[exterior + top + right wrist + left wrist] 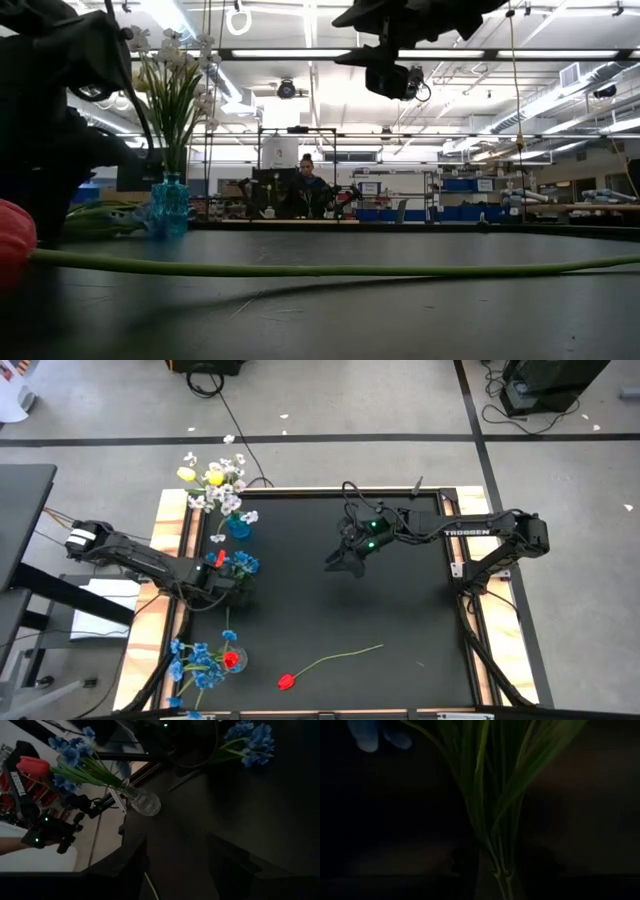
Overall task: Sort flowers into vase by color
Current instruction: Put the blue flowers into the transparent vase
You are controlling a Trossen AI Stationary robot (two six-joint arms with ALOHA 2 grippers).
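Note:
A spray of small blue blossoms (pixel 241 563) lies on the black table, its green stems (pixel 495 820) running under my left gripper (pixel 232 588), which points down over them. A red tulip (pixel 287 681) lies on its side near the front edge, its long stem (pixel 300 268) flat on the table. A blue vase (pixel 238 526) holds white and yellow flowers. A clear vase (pixel 237 660) holds blue flowers and a red tulip (pixel 32 766). My right gripper (pixel 175 870) hangs open above the table's middle, holding nothing.
Wooden rails (pixel 170 550) frame the black mat. The mat's middle and right lie bare around the loose tulip. Both vases stand along the left side, close to my left arm. A person (pixel 305 185) sits far back in the room.

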